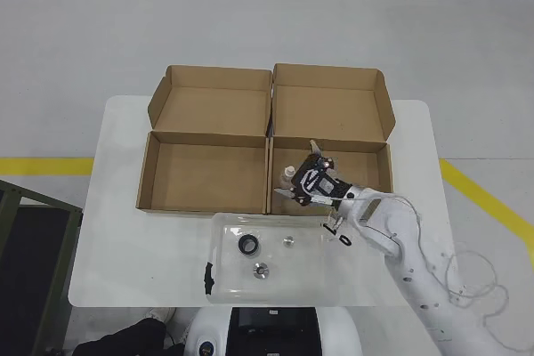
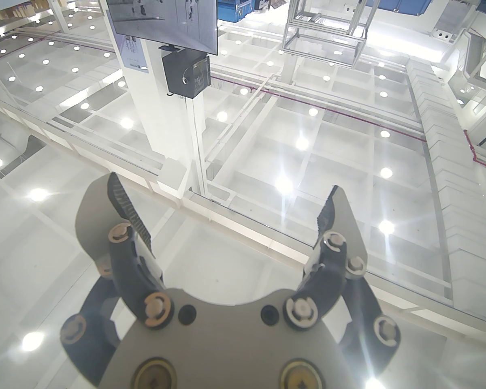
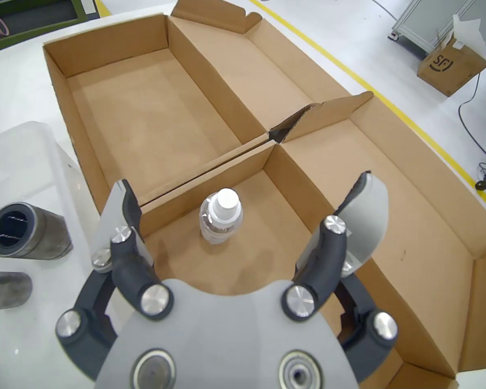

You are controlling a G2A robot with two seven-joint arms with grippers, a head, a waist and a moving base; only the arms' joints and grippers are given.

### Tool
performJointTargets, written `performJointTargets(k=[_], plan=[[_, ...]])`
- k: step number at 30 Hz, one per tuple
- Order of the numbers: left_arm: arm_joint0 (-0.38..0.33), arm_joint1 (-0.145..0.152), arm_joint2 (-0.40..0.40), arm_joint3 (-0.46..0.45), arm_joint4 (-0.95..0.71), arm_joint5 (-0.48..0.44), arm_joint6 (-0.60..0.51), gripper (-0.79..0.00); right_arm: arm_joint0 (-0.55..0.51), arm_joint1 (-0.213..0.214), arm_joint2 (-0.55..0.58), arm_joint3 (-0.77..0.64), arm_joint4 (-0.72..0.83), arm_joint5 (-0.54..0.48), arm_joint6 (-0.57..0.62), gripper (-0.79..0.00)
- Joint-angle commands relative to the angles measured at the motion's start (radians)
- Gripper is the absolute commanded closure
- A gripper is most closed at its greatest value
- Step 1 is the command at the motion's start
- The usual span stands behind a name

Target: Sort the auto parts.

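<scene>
A small clear bottle [image 3: 221,220] with a white cap is standing upright on the floor of the right-hand box [image 3: 429,212], near the middle of that box's wall beside the neighbouring box. The right gripper [image 3: 244,183] is hanging just above it with its two fingers [image 3: 123,204] spread wide apart, one to either side of the bottle. Neither finger is touching the bottle, which is sitting free between and below them.

Beyond the gripper, the right-hand box's lid is lying folded back flat. Across the shared cardboard wall to one side of the gripper, the left-hand box [image 3: 146,123] is lying open in the same way.

Back towards the gripper's wrist, a clear plastic tray [image 3: 24,143] is resting on the white tabletop [image 1: 116,249], just beside the near walls of both boxes. A dark metal sleeve [image 3: 28,230] with a black-rimmed bore is sitting in the tray. A second grey cylinder [image 3: 4,291] is lying just beside it, closer to the wrist. In the top view a small silvery piece [image 1: 287,240] is lying in the tray between the sleeve and the gripper.

The left gripper [image 2: 223,184] is pointing up at the ceiling lights [image 2: 283,184], with its toothed fingers spread apart and nothing between them.
</scene>
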Motion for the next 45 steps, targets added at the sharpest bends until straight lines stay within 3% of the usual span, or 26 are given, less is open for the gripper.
performJointTargets(k=[1, 13, 22, 34, 45], plan=[[0.000, 0.000, 0.000, 0.000, 0.000, 0.000, 0.000, -0.785, -0.030, 0.006, 0.017, -0.059, 0.005, -0.031, 0.010, -0.785], [0.000, 0.000, 0.000, 0.000, 0.000, 0.000, 0.000, -0.785, -0.248, 0.044, 0.080, -0.316, 0.044, -0.251, 0.011, -0.785], [0.000, 0.000, 0.000, 0.000, 0.000, 0.000, 0.000, -0.785, -0.369, 0.068, 0.071, -0.327, -0.111, -0.382, -0.052, -0.785], [0.000, 0.000, 0.000, 0.000, 0.000, 0.000, 0.000, -0.785, -0.388, 0.082, 0.060, -0.234, -0.264, -0.332, -0.108, -0.785], [0.000, 0.000, 0.000, 0.000, 0.000, 0.000, 0.000, -0.785, -0.356, 0.082, 0.036, -0.182, -0.268, -0.284, -0.044, -0.770]])
